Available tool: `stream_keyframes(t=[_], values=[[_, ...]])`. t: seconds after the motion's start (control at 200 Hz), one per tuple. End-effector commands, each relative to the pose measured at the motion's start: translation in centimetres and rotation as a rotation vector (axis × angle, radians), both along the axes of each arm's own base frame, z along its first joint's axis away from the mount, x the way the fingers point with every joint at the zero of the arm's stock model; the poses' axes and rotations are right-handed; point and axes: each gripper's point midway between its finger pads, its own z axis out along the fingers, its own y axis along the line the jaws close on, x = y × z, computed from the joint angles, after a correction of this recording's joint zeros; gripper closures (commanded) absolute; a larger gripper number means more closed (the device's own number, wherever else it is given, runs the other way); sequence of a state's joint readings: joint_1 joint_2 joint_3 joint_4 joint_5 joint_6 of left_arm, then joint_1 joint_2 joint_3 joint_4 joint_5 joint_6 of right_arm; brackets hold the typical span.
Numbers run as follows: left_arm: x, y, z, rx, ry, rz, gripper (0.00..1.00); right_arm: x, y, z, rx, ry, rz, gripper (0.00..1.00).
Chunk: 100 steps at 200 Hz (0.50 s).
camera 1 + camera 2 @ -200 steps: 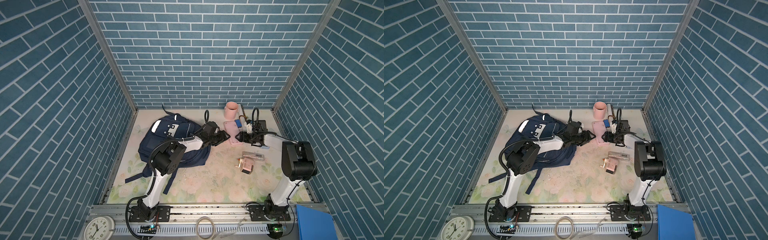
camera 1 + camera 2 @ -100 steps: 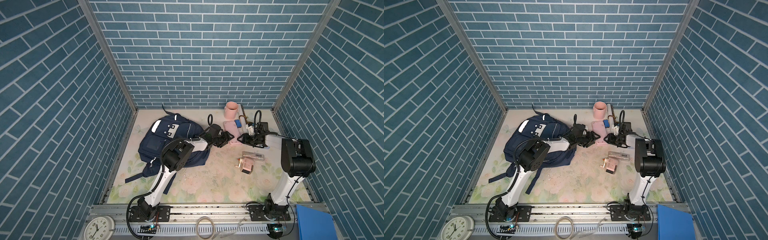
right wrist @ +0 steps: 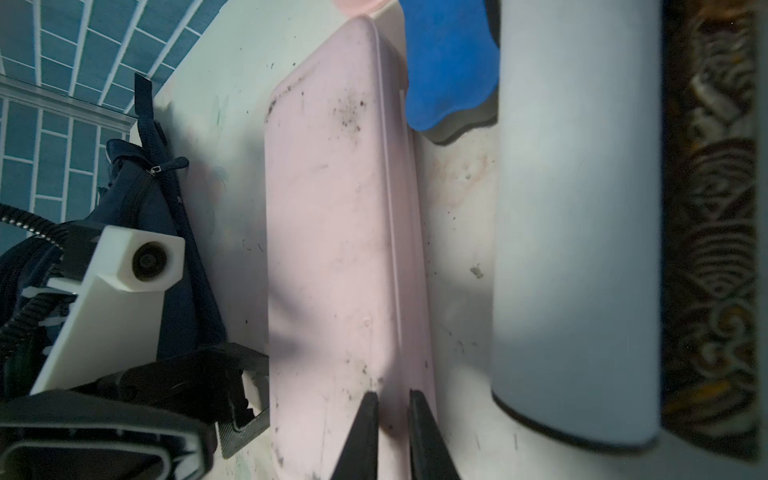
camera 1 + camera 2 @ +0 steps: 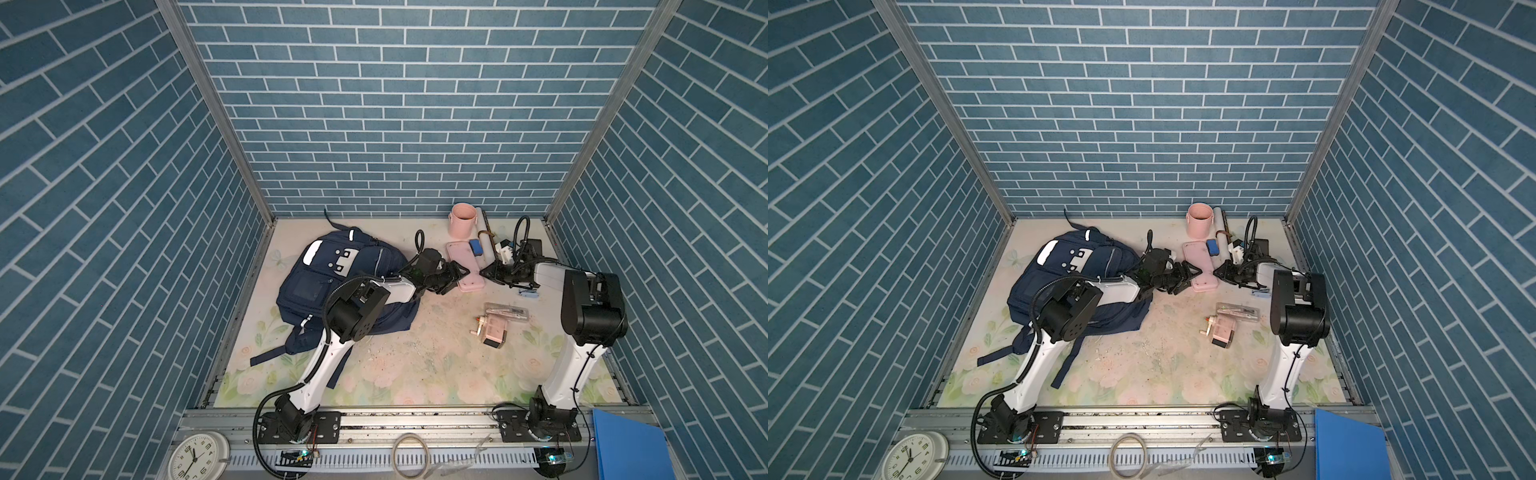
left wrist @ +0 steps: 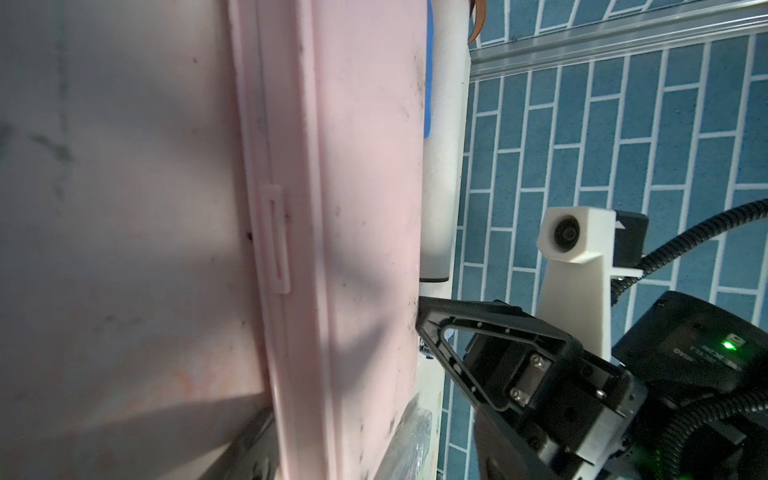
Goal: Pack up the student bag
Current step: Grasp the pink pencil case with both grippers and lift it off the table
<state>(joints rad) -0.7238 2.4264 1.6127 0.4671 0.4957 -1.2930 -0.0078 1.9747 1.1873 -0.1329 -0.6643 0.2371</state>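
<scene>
The student bag lies flat at the back left, navy with a white dotted patch; its zipped side also shows in the right wrist view. A pink pencil case lies just right of it. My left gripper is open, its jaws spread about the case's left edge. My right gripper sits at the case's right edge, its fingers pinched on the lid rim.
A pink cup, a white tube and a blue eraser stand behind the case. A clear box, a pink sharpener and a small blue item lie toward the front right. Brick walls enclose the mat.
My left gripper has slid a little to the right at the pink case's left edge. My right gripper's fingers have closed at the case's right edge.
</scene>
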Motion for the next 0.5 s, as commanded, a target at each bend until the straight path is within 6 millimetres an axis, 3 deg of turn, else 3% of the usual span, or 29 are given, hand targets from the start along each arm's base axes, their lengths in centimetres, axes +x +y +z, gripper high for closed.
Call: stream_keyframes(t=[0.0, 0.14, 0.31, 0.435, 0.495], values=[[-0.8, -0.3, -3.7, -0.004, 0.077, -0.005, 0.25, -3.4, -0.5, -4.7, -0.064, 0.195, 0.015, 0.85], [-0.9, -1.9, -1.7, -0.100, 0.040, -0.055, 0.30, -3.4, -0.3, -4.8, -0.065, 0.212, 0.032, 0.88], [-0.9, -2.0, -0.1, -0.149, 0.005, -0.061, 0.42, -3.5, -0.3, -4.9, -0.065, 0.219, 0.045, 0.90], [-0.9, -2.0, -0.5, -0.106, -0.005, -0.075, 0.59, -3.5, -0.1, -4.5, -0.055, 0.207, 0.054, 0.90], [-0.9, -1.9, -0.6, -0.095, -0.006, -0.074, 0.74, -3.4, 0.1, -4.0, -0.046, 0.192, 0.056, 0.88]])
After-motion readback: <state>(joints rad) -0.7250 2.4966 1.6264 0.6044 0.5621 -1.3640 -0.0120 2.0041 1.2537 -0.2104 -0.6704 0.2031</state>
